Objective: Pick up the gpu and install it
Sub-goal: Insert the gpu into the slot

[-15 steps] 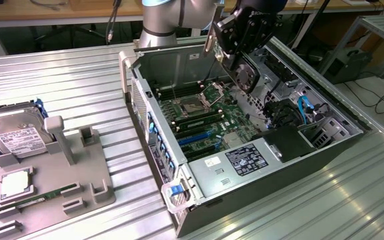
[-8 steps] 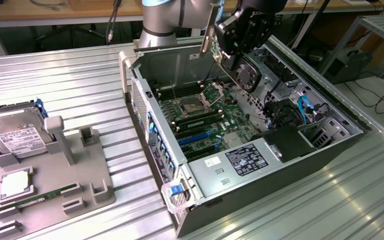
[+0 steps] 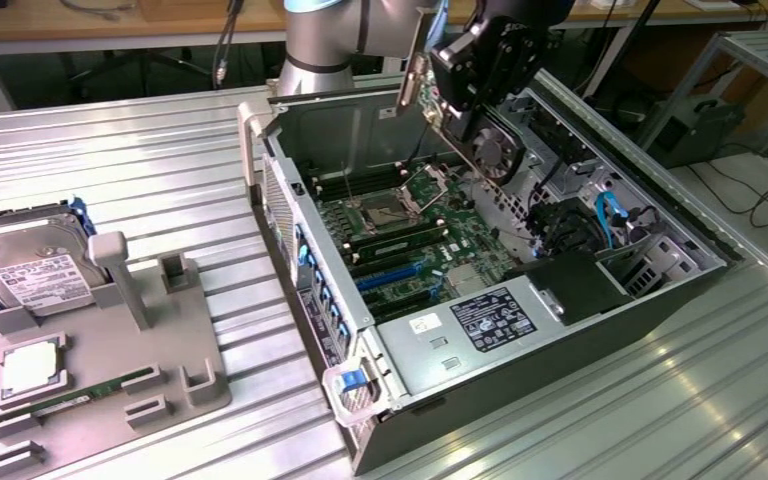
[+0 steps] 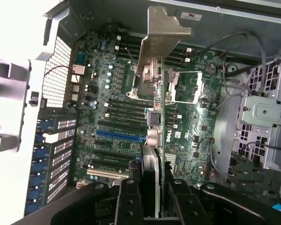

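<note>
My gripper (image 3: 471, 112) hangs over the open computer case (image 3: 307, 118), shut on the gpu (image 3: 495, 150). The gpu is held on edge above the motherboard (image 3: 411, 230), its black round fan facing the exterior view's right and its silver end bracket (image 3: 418, 88) pointing up toward the case's rear wall. In the wrist view my gripper (image 4: 154, 190) clamps the gpu (image 4: 159, 140) edge-on between two black fingers (image 4: 129, 201). Its silver bracket (image 4: 161, 33) sticks out ahead. The card hovers clear of the motherboard (image 4: 112, 84), roughly beside the blue expansion slot (image 4: 119, 136).
A grey fixture tray (image 3: 157, 340) lies at the exterior view's left, carrying a silver hard drive (image 3: 31, 265), a processor chip (image 3: 31, 365) and a narrow green memory stick (image 3: 84, 395). Inside the case are a black shroud (image 3: 578, 285), blue cables (image 3: 611, 215) and a drive cage (image 4: 264, 117).
</note>
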`<state>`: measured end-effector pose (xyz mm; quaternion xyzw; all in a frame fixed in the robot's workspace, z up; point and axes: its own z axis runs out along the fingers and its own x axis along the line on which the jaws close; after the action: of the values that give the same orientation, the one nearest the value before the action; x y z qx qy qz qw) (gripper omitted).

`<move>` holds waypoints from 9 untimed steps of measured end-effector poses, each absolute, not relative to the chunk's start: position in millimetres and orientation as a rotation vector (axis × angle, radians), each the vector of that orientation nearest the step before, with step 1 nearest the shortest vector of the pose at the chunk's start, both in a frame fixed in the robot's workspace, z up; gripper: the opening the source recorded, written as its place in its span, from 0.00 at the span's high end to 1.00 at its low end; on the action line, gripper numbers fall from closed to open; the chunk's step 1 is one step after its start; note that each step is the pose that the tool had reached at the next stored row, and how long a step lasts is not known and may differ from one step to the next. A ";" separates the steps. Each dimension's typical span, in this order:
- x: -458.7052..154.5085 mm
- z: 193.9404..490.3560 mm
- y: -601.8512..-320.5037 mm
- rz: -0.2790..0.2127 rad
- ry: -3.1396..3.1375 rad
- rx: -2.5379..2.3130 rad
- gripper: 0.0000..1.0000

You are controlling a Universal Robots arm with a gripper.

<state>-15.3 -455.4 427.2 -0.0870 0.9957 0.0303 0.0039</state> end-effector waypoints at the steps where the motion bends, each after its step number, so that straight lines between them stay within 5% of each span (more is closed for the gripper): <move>1: -15.3 427.2 -455.4 0.095 3.119 -0.286 0.72; 9: -15.3 427.2 -455.4 0.095 3.110 -0.388 0.72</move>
<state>-15.3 -455.4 427.2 -0.1237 0.9918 0.0304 0.0028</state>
